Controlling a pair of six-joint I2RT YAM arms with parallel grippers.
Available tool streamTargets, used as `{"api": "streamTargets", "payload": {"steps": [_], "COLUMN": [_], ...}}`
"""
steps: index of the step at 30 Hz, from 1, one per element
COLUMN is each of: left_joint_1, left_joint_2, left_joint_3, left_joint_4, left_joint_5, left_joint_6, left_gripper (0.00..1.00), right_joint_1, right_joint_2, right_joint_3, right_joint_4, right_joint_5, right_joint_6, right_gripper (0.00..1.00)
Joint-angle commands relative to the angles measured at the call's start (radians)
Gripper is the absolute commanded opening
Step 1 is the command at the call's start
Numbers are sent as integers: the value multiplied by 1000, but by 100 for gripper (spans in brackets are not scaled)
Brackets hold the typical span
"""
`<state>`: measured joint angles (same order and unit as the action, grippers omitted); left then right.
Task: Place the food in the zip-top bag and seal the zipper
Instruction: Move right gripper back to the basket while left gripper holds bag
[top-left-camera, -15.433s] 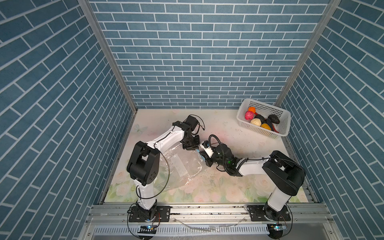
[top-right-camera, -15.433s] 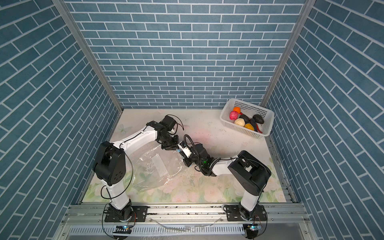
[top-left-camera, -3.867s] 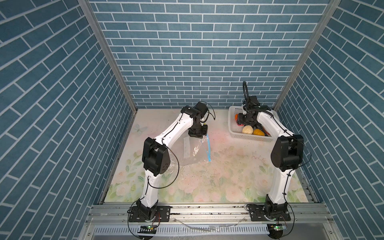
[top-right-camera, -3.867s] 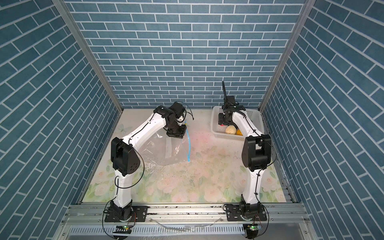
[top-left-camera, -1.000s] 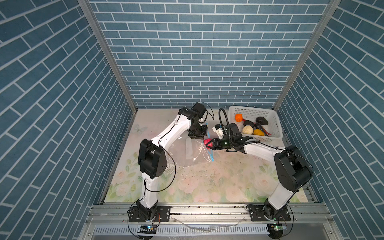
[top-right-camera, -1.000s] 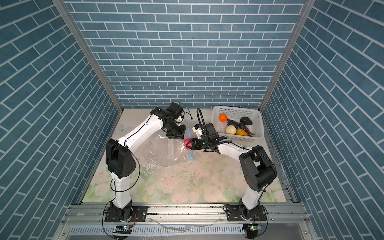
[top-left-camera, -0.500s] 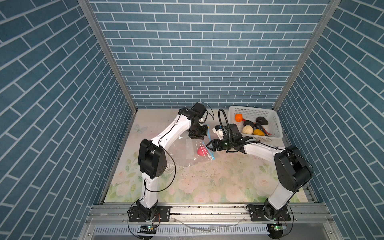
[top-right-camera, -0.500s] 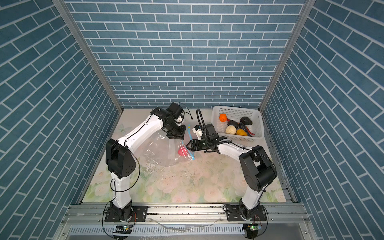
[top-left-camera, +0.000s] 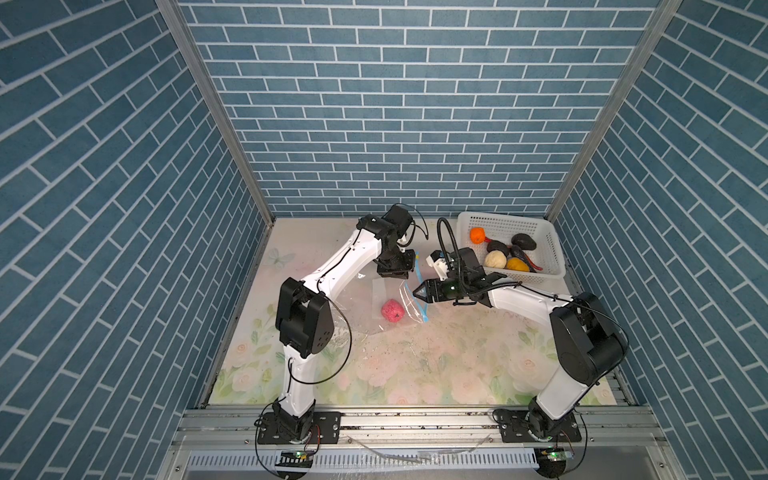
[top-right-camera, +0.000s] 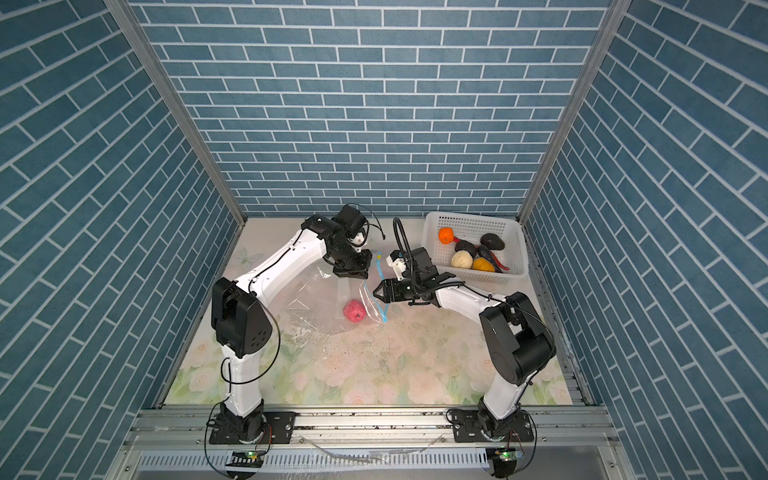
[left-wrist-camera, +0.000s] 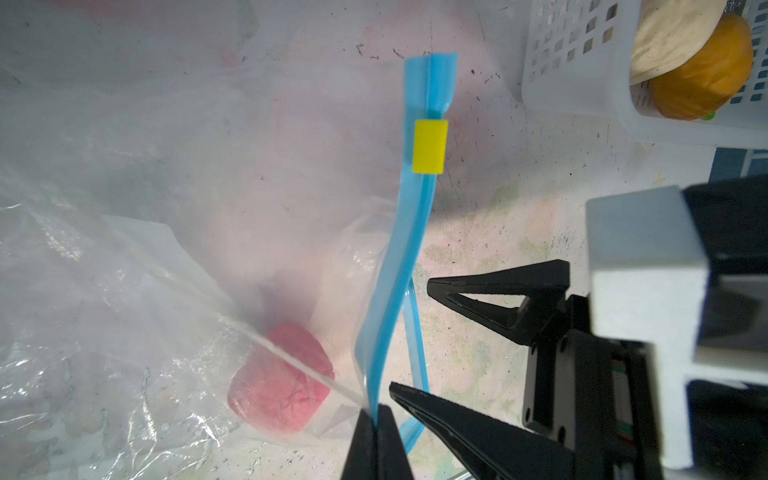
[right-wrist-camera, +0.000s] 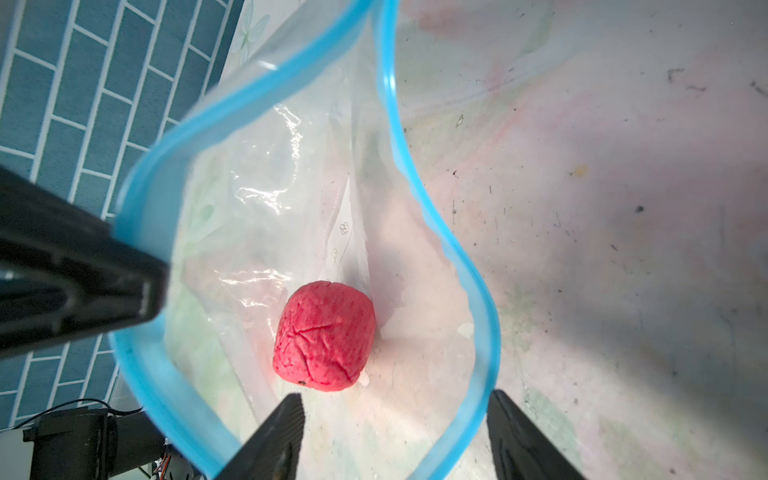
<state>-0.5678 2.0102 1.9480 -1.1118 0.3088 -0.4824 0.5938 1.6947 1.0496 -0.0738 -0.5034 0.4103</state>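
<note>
One pink piece (right-wrist-camera: 324, 336) in the bag (top-right-camera: 316, 299); my left tool (left-wrist-camera: 376, 415) pinches the zipper (left-wrist-camera: 415, 232), right tool (right-wrist-camera: 395, 399) wide, empty; slipping could collapse the mouth.

- Left arm (top-left-camera: 332, 272) and right arm (top-left-camera: 521, 300): white link shells, black joint housings
- Black cables (top-left-camera: 438, 232) loop beside the links
- Right gripper (left-wrist-camera: 409, 334): black tapered fingers (left-wrist-camera: 478, 419), triangular cut-outs, screws

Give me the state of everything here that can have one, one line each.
zip-top bag, mouth open, one lip held up.
zipper, unsealed, its two strips parted.
pink food, loose inside the bag.
left gripper, shut on the zipper.
right gripper, open, empty, at the bag's mouth.
white basket, holds the other food.
</note>
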Motion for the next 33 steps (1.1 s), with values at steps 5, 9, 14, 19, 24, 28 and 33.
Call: {"api": "streamTargets", "payload": {"steps": [5,9,14,19,24,28,33], "left_joint_1": [4,9,9,9,9,9,9], "left_joint_2": [-40,-33,-16,-11,-5,-2,-1], "left_joint_3": [-13,-4,27,46,51,50,50], "left_joint_4": [-10,-5,-4,0,6,4,5], "left_joint_5": [-25,-21,1,2,12,9,14], "left_joint_6": [11,14,8,7,5,7,9], "left_gripper": [0,0,0,0,0,0,0], "right_joint_1": [1,-23,-77,-159,-243,-299,-349], "right_joint_2": [-91,-147,-192,-215,-165,-69,44], "right_joint_3": [28,-15,24,126,229,361,489], "right_joint_4": [-115,-130,-259,-429,-528,-630,-682], "right_joint_5": [107,156,216,370,541,583,587], "right_joint_6": [-48,-50,-78,-92,-134,-144,-136], "right_gripper": [69,68,67,67,68,68,68]}}
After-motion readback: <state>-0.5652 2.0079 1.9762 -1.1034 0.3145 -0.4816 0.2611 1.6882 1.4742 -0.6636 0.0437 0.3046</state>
